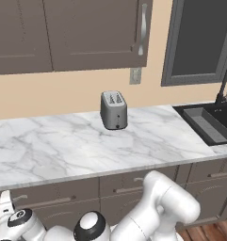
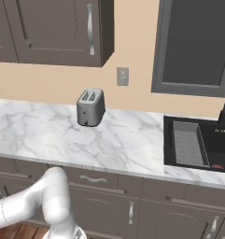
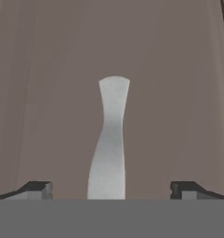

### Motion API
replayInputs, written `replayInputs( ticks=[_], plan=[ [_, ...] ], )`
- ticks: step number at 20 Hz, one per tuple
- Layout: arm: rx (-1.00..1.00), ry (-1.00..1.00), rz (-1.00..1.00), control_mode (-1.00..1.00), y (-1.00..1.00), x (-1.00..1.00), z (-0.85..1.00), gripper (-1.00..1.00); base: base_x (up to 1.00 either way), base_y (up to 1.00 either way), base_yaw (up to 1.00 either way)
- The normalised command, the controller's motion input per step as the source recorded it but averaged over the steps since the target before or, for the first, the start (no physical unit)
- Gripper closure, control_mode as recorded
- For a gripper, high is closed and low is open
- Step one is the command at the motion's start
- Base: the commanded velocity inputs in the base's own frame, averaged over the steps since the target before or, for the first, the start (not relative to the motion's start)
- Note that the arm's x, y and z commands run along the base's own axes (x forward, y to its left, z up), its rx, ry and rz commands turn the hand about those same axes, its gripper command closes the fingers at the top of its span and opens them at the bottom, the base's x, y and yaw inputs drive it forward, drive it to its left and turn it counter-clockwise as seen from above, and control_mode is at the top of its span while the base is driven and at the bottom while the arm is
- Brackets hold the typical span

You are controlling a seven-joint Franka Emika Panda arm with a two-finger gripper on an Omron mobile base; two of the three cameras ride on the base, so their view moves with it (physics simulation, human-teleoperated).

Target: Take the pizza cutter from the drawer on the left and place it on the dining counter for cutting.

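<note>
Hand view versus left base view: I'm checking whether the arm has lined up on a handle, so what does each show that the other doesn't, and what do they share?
Hand view alone: the gripper open, its two dark fingertips spread wide either side of a curved silver bar handle, close against a grey-brown front.

Left base view alone: the marble worktop with a toaster, the black sink, wall cupboards and the arm's white body.

Shared: grey-brown cabinetry with silver bar handles; whether it is the same front I cannot tell.

Our white arm (image 1: 152, 207) folds low in front of the drawer (image 3: 48, 93), our gripper (image 3: 111, 189) spread wide, one fingertip either side of its silver handle (image 3: 111, 139).
</note>
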Motion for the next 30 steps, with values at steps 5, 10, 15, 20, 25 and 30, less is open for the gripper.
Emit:
replayInputs(
  ticks=[5,10,15,20,25,30],
  plan=[
    [-0.03,-0.15,0.0,-1.0,0.0,0.09,-0.84,-1.0,0.0,0.0,0.0],
    [-0.02,-0.22,0.0,-1.0,-0.03,0.2,-0.63,-1.0,0.0,0.0,0.0],
    [-0.01,-0.2,0.0,-1.0,-0.09,0.29,-0.7,-1.0,0.0,0.0,0.0],
    [0.0,-0.17,0.0,-1.0,-0.09,0.26,-0.72,-1.0,0.0,0.0,0.0],
    [-0.01,-0.17,0.0,-1.0,-0.04,0.24,-0.53,-1.0,0.0,0.0,0.0],
    [-0.02,-0.13,0.0,-1.0,-0.02,0.26,-0.42,-1.0,0.0,0.0,0.0]
  ],
)
